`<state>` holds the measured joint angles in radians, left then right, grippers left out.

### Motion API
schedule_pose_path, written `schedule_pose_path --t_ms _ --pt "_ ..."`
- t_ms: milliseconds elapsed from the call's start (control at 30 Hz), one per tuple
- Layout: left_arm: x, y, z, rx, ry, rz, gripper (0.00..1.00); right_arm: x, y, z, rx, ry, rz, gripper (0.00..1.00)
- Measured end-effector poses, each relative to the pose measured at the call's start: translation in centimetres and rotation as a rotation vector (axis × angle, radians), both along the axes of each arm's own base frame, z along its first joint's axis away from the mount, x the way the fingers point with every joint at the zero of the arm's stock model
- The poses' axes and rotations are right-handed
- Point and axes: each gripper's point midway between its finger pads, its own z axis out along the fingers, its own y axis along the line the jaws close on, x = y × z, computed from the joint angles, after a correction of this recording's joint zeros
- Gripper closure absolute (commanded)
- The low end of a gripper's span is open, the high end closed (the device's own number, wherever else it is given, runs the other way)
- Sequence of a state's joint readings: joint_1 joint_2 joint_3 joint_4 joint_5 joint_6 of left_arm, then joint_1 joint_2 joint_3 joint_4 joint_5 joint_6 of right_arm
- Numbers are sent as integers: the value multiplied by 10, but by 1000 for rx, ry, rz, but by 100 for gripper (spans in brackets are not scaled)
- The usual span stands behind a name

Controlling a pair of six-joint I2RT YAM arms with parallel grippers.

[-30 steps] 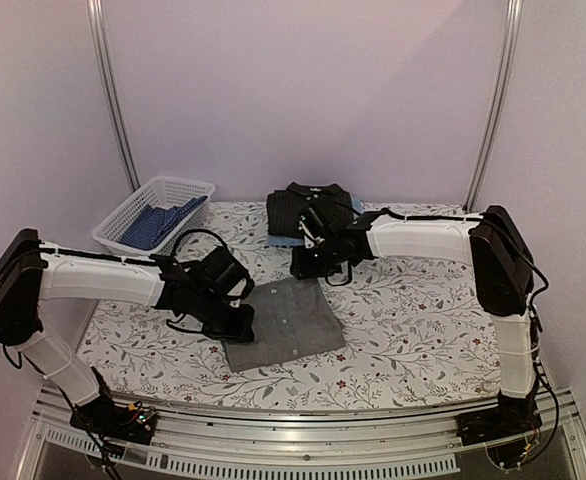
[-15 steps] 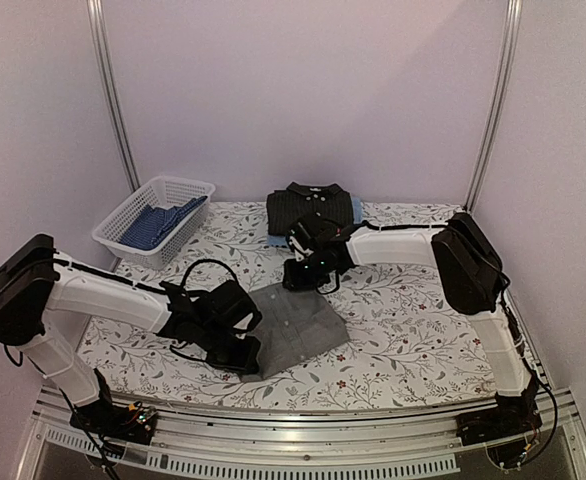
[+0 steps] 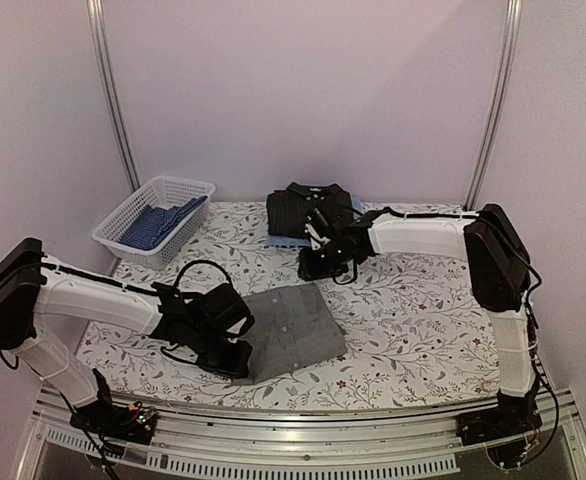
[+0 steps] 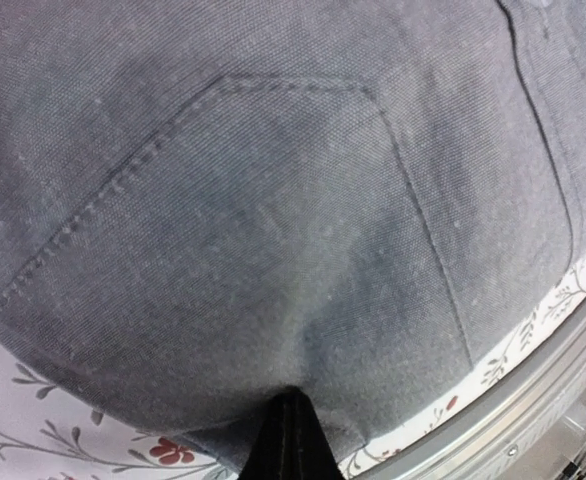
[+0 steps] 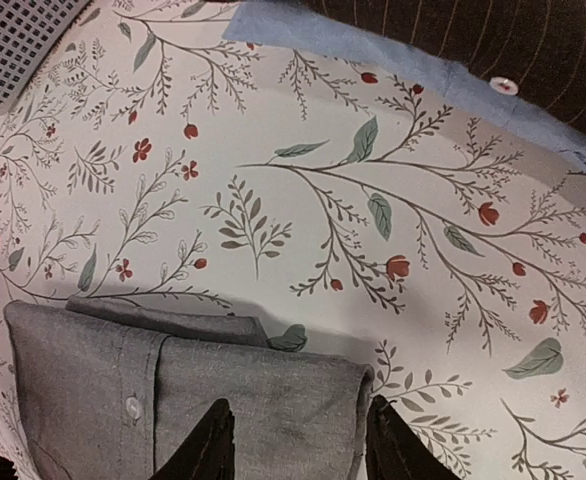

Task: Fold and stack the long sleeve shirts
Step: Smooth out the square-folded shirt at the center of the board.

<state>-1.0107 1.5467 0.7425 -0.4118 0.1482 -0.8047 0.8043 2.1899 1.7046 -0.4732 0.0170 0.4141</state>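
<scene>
We see the left tool (image 4: 288,400) pinched tight on the near-left edge of the grey shirt (image 3: 298,322) — folded on the bench (image 3: 413,320). The right tool (image 5: 298,435) hovers over its far edge — fingers parted, holding nothing

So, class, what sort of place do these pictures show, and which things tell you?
Probably a robot test cell, not a home: two white robot arms bolted to a metal rail, a floral-print table boxed in by plain pale walls, and a folded grey cloth shirt on it.
</scene>
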Motion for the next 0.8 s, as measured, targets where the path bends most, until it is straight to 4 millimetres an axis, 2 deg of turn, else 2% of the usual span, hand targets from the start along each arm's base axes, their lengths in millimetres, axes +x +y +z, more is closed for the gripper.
schedule_pose_path --t_ms 200,267,333,467,567,700,800 --pt "-8 16 6 41 7 -13 99 -26 -7 64 66 -72 12 56" --pt "-9 17 14 31 1 -18 99 -37 2 74 85 -82 35 57" --pt "-10 16 21 11 -6 -27 99 -48 13 74 94 -81 61 57" --pt "-11 14 25 -4 -2 -36 100 -63 30 56 99 -37 104 58" --pt "-15 14 23 -11 16 -44 100 -67 44 32 98 11 134 59" --pt "-27 18 12 -7 56 -59 100 -64 59 2 93 56 155 59" --pt "-38 22 0 8 94 -73 100 -66 60 -24 68 90 155 59"
